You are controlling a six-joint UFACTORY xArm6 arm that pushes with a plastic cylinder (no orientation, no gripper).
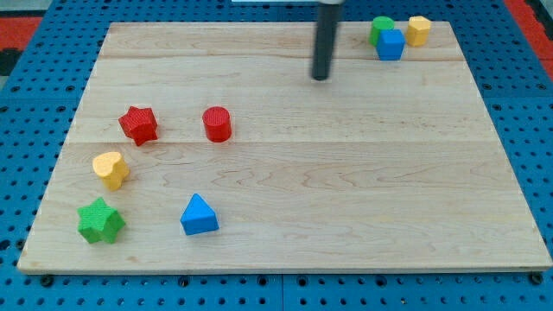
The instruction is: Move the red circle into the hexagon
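The red circle (217, 123) is a short red cylinder standing on the wooden board (346, 190), left of the middle. The yellow hexagon (418, 30) sits at the board's top right corner. My tip (321, 77) is the lower end of the dark rod near the top middle of the board. It is up and to the right of the red circle, well apart from it, and to the left of the hexagon. It touches no block.
A green block (381, 28) and a blue cube (390, 45) sit just left of the hexagon. A red star (138, 124) lies left of the red circle. A yellow heart (111, 169), a green star (100, 221) and a blue triangle (199, 215) lie at the lower left.
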